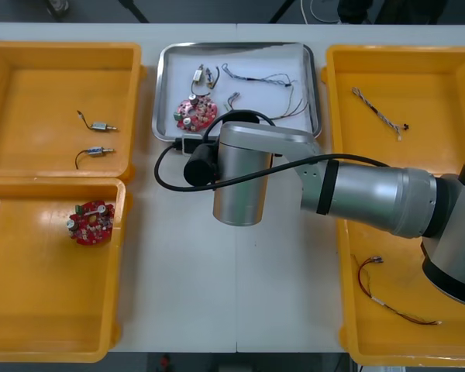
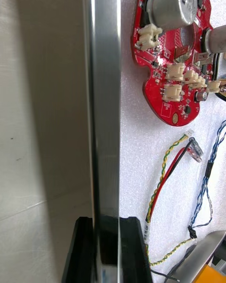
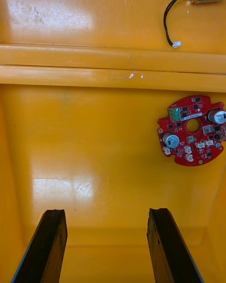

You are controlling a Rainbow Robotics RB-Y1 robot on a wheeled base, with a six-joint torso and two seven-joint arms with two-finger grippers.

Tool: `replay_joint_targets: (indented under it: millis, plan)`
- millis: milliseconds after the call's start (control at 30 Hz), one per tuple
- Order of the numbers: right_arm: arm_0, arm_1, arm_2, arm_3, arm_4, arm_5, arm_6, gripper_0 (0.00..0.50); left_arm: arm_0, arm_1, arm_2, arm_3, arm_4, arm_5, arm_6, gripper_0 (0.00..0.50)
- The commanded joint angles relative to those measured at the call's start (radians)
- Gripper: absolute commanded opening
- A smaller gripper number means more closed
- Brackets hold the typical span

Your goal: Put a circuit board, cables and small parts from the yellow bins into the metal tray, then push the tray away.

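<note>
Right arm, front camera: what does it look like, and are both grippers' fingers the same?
The right arm is smooth silver cylinders with black joint bands and a looping black cable. The right gripper and left gripper both have flat, matte black fingers.

A shiny metal tray (image 1: 160, 93), white inside, sat far and central on the light counter (image 1: 217, 294). It held a round red circuit board (image 1: 195, 112), two small metal parts (image 1: 201, 76) and thin cables (image 1: 271, 80). The silver right arm (image 1: 364, 194) reached from the right over its near edge. The far-left yellow bin (image 1: 62, 54) held two wired metal parts (image 1: 101, 126). The near-left yellow bin (image 1: 46, 310) held a second red board (image 1: 91, 222).
</note>
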Motion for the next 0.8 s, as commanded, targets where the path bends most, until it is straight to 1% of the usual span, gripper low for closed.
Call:
replay_joint_targets:
  millis: [33,167,267,367,567,633,800]
  plan:
    - [-0.052,0.028,-0.051,-0.002,0.014,-0.008,0.043,0.495,0.017,0.045,0.019,-0.027,0.007,0.006,-0.005,0.5]
    - [-0.05,0.036,-0.061,-0.008,0.011,0.007,0.031,0.5,0.017,0.045,0.019,-0.027,0.007,0.006,-0.005,0.5]
    - [-0.038,0.042,-0.083,-0.038,0.011,0.052,0.029,0.5,0.017,0.045,0.019,-0.027,0.007,0.006,-0.005,0.5]
    - [0.002,0.051,-0.135,-0.092,0.01,0.105,0.037,0.5,0.017,0.045,0.019,-0.027,0.007,0.006,-0.005,0.5]
    - [0.09,0.076,-0.213,-0.248,-0.004,0.26,0.033,0.5,0.017,0.045,0.019,-0.027,0.007,0.006,-0.005,0.5]
    - [0.123,0.084,-0.244,-0.314,-0.02,0.332,0.028,0.5,0.017,0.045,0.019,-0.027,0.007,0.006,-0.005,0.5]
    - [0.2,0.084,-0.316,-0.453,-0.044,0.467,0.02,0.5,0.017,0.045,0.019,-0.027,0.007,0.006,-0.005,0.5]
